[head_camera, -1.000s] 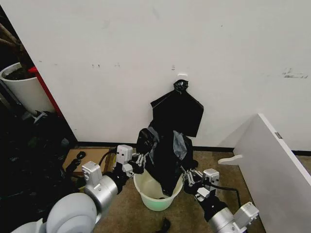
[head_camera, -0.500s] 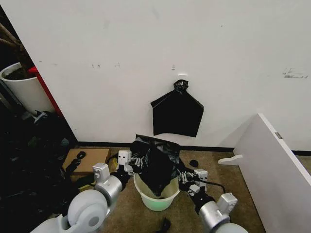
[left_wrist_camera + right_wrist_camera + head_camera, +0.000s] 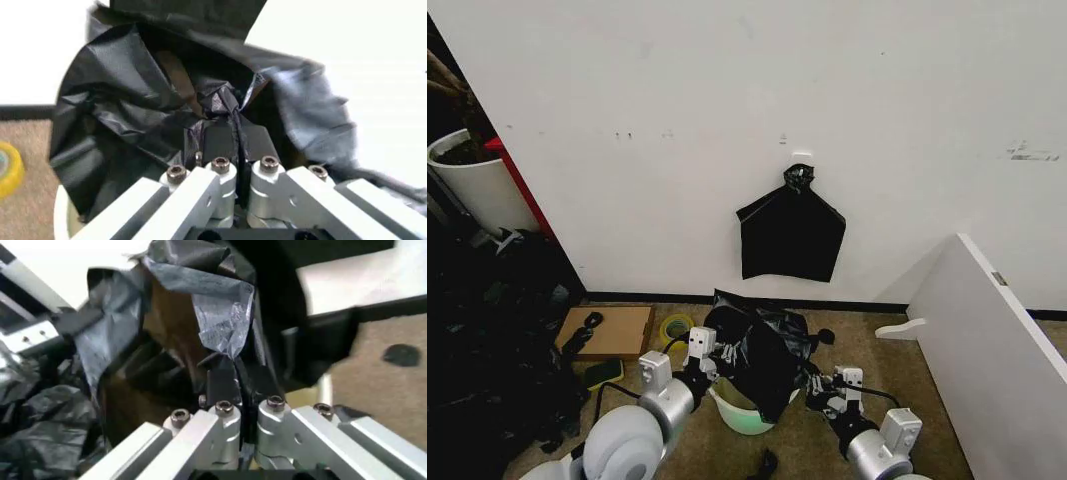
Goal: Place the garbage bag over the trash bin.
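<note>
Pincers left [image 3: 233, 137], right [image 3: 241, 380] grasping garbage bag [image 3: 762, 345] | trash bin [image 3: 745, 418] underneath | tape roll [image 3: 674, 327] beside

1. Looks like a lab or storage corner, not a home: scuffed bare white wall [image 3: 727, 120], brown carpet floor [image 3: 937, 380].
2. Clutter at left: cardboard piece [image 3: 617, 331], yellow tape roll [image 3: 673, 327], black cables [image 3: 487, 350].
3. White board [image 3: 997, 340] leaning at right, big white plant pot [image 3: 472, 185] at far left.

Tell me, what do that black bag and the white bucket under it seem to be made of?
The garbage bag looks like thin glossy plastic film: it crinkles and catches light. The trash bin seems smooth molded plastic, white shading to pale green at its base.
</note>
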Robot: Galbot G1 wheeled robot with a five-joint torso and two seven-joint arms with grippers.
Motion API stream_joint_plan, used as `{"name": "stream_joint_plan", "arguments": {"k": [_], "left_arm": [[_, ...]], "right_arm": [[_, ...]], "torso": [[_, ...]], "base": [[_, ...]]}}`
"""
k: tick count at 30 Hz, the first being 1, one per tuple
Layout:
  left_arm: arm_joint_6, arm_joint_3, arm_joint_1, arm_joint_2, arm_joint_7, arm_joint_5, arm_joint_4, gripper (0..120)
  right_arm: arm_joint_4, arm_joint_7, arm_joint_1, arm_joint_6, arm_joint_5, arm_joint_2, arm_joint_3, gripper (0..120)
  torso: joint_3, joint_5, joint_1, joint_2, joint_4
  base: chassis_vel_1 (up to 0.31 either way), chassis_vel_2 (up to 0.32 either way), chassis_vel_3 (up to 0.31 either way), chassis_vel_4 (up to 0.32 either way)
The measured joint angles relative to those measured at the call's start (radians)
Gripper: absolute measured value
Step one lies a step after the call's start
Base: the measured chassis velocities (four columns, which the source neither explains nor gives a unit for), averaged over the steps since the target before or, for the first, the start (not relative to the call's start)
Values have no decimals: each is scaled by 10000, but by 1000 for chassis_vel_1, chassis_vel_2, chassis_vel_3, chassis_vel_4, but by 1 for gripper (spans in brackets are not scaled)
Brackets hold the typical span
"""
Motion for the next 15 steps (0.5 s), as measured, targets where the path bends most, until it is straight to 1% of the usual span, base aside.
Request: {"name": "stream_joint_plan", "arguments": {"k": [4, 5, 6, 7, 10, 13, 15], "left_arm": [[-69, -653, 274, 548, -69, -110, -748, 0], [-79, -759, 217, 728, -93, -226, -908, 0], [-79, -759, 217, 728, -93, -226, -908, 0], [-95, -863, 179, 942, -138, -356, -1092, 0], [-108, -964, 168, 1362, -217, -640, -1510, 0], [-113, -985, 131, 1416, -222, -707, -1599, 0], [-134, -919, 74, 1286, -210, -709, -1473, 0]], "right_arm": [[-47, 142, 281, -83, 98, 350, -336, 0], [23, 200, 277, -125, 155, 440, -353, 0], [23, 200, 277, -125, 155, 440, -353, 0], [176, 310, 294, -211, 285, 511, -373, 0], [706, 702, 350, -530, 840, 566, -388, 0], [825, 783, 334, -620, 978, 553, -374, 0], [715, 783, 343, -601, 947, 537, -315, 0]], "torso": [[-1, 1, 0, 0, 5], [0, 0, 0, 0, 0], [0, 0, 0, 0, 0], [0, -1, 0, 0, -4], [0, 0, 0, 0, 0], [-1, 0, -1, 0, 0], [-1, 0, -2, 1, -2]], "base": [[0, 0, 0, 0], [0, 0, 0, 0], [0, 0, 0, 0], [0, 0, 0, 0], [0, 0, 0, 0], [0, 0, 0, 0], [0, 0, 0, 0]]}}
